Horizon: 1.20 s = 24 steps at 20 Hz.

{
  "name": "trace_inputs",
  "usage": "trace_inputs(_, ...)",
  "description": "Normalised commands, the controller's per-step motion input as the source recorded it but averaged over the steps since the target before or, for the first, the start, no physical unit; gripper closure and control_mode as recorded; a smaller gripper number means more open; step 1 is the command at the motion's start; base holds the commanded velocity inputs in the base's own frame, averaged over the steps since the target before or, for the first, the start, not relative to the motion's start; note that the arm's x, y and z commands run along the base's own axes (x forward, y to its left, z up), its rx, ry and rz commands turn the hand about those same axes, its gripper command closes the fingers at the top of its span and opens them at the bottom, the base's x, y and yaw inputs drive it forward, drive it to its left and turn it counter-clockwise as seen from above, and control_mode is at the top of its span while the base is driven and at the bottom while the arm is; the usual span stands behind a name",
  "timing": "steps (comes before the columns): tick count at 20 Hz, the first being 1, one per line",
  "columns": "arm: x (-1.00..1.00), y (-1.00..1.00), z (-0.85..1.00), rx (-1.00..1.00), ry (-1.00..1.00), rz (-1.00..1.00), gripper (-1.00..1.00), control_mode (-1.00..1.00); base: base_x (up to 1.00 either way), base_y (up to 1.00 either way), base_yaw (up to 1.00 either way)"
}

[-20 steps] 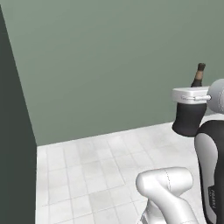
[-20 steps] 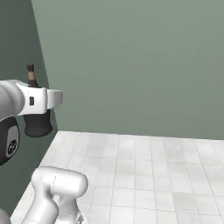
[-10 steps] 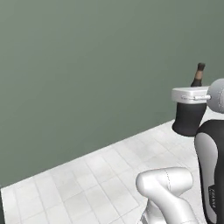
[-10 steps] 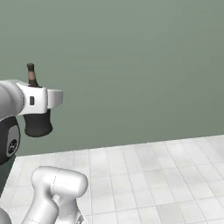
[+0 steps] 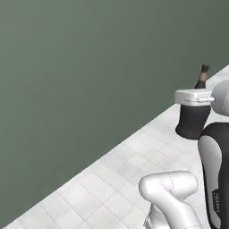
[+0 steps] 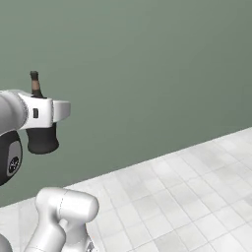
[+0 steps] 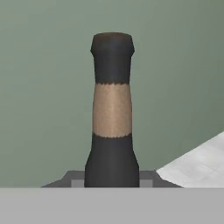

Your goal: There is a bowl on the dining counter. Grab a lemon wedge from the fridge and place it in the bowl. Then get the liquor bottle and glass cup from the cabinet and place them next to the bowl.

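Liquor bottle (image 7: 112,113): upright, apparently clenched in my gripper (image 7: 112,181), carried above tiled floor (image 6: 172,197) before green wall (image 5: 89,67).

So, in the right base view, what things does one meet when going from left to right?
Liquor bottle held upright above the gripper → green wall → white tiled floor at the lower right.

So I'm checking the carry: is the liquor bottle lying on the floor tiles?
No, the liquor bottle stands upright in the gripper, raised off the tiled floor.
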Motion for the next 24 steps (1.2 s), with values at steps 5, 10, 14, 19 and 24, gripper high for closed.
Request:
trace_inputs(5, 0.0, 0.0, 0.0, 0.0, 0.0, 0.0, 1.0, 1.0, 0.75, -0.06, -0.5)
trace_inputs(10, 0.0, 0.0, 0.0, 0.0, 0.0, 0.0, 1.0, 1.0, 0.77, -0.05, -0.5)
trace_inputs(14, 0.0, 0.0, 0.0, 0.0, 0.0, 0.0, 1.0, 1.0, 0.81, -0.03, -0.49)
trace_inputs(19, 0.0, 0.0, 0.0, 0.0, 0.0, 0.0, 1.0, 1.0, 0.87, 0.0, -0.47)
trace_inputs(24, 0.0, 0.0, 0.0, 0.0, 0.0, 0.0, 1.0, 1.0, 0.99, 0.0, -0.41)
